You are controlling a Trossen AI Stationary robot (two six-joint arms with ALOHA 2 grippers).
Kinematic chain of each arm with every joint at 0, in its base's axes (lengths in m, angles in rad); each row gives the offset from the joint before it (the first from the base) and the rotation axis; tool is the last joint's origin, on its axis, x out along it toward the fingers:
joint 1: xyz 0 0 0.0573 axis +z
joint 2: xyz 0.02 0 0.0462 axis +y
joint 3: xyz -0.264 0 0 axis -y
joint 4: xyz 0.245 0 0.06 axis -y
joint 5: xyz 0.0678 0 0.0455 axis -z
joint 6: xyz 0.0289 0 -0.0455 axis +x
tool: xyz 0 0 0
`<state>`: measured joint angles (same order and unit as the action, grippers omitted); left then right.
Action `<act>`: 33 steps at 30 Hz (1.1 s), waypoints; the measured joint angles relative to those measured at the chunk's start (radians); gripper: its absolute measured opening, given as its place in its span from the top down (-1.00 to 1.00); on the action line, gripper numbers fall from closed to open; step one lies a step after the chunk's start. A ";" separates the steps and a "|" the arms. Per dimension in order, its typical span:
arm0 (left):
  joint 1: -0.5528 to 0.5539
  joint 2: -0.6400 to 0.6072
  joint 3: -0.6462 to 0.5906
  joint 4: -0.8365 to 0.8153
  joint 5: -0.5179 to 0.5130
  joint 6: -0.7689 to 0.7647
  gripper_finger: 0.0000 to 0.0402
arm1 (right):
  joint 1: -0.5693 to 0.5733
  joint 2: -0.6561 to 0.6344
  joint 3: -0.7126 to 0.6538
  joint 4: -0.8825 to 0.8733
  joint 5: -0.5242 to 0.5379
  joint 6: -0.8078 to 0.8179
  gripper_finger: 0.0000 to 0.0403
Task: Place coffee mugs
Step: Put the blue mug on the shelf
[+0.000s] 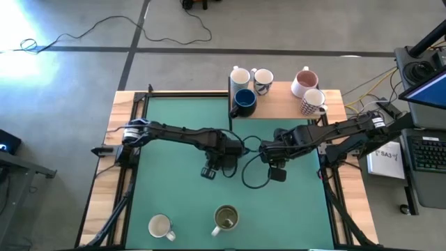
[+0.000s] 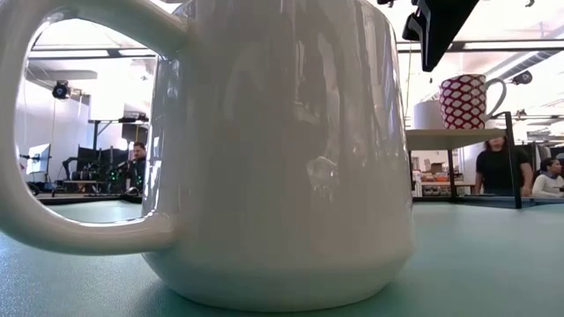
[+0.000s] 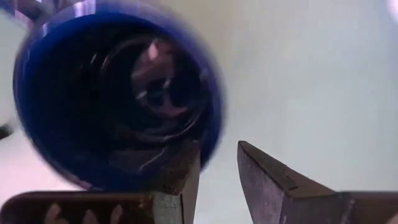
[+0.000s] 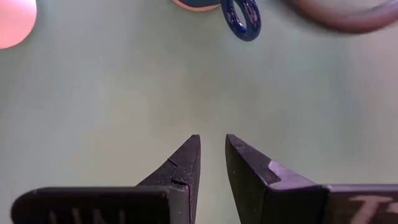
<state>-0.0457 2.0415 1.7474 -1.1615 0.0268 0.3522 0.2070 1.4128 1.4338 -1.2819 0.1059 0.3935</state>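
Note:
My left gripper (image 1: 226,150) is over the middle of the green mat (image 1: 181,188). In its wrist view it (image 3: 219,144) is open, with a dark navy blue mug (image 3: 118,99) seen from above. The mug is off to the upper left, not between the fingers. My right gripper (image 1: 268,155) is just to its right, empty, with a narrow gap between its fingers (image 4: 212,140). A white mug (image 1: 160,226) and an olive green mug (image 1: 225,218) stand on the mat near the front edge. My left gripper is clear of the navy mug's rim (image 3: 210,155), above the mat and pointing down. Neither finger touches the wall.
A wooden shelf (image 1: 279,108) at the back holds several mugs: a cream one (image 1: 240,75), a patterned one (image 1: 263,80), a navy one (image 1: 244,102), one pink inside (image 1: 304,82) and a red-patterned one (image 1: 313,102). A large white mug (image 2: 264,150) fills the low view. People sit in the room beyond.

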 joint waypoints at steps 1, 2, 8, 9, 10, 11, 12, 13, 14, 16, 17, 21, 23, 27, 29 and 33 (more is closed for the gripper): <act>0.000 0.002 -0.008 0.002 -0.031 0.007 0.55 | 0.000 0.000 0.000 0.000 0.000 0.000 0.68; 0.001 0.004 -0.014 0.011 -0.051 0.007 0.55 | 0.000 0.000 0.000 0.000 0.000 0.000 0.68; 0.001 0.004 -0.044 0.077 -0.062 0.023 0.55 | 0.000 0.000 0.000 0.000 0.001 0.000 0.68; 0.001 0.004 -0.052 0.091 -0.059 0.021 0.56 | 0.000 0.000 0.000 0.000 0.001 0.000 0.68; 0.001 0.003 -0.062 0.107 -0.048 0.010 0.59 | 0.000 0.000 0.000 0.000 0.001 0.000 0.68; 0.001 0.003 -0.066 0.119 -0.029 -0.005 0.62 | 0.000 0.000 0.000 0.000 0.001 0.000 0.69; 0.001 0.004 -0.068 0.126 -0.008 -0.026 0.67 | 0.000 0.000 0.000 0.000 0.001 0.000 0.69; 0.001 0.004 -0.068 0.130 0.010 -0.048 0.73 | 0.000 0.000 0.000 0.000 0.001 0.000 0.69; 0.000 0.004 -0.068 0.140 0.026 -0.073 0.81 | 0.000 0.000 0.000 0.000 0.001 0.000 0.68; -0.002 0.004 -0.067 0.164 0.045 -0.127 0.93 | 0.000 0.000 0.000 0.000 0.001 0.000 0.69; -0.002 0.004 -0.062 0.163 0.051 -0.152 0.95 | 0.000 0.000 0.000 0.000 0.001 0.000 0.69; -0.007 0.004 -0.020 0.208 0.100 -0.190 0.91 | 0.000 0.000 0.000 0.001 0.001 0.001 0.68; -0.015 0.004 -0.004 0.230 0.119 -0.191 0.93 | 0.000 0.000 0.000 0.001 0.001 0.012 0.69; -0.022 0.004 0.019 0.271 0.157 -0.188 0.96 | 0.000 0.000 0.000 0.003 0.000 0.026 0.68; -0.021 0.004 0.019 0.278 0.176 -0.190 0.94 | 0.000 0.000 0.000 0.002 0.000 0.026 0.68; -0.025 0.004 0.002 0.282 0.173 -0.241 0.87 | -0.001 0.000 0.000 0.000 0.000 0.027 0.68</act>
<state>-0.0705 2.0457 1.7490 -0.8799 0.1999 0.1110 0.2062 1.4128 1.4338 -1.2816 0.1062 0.4202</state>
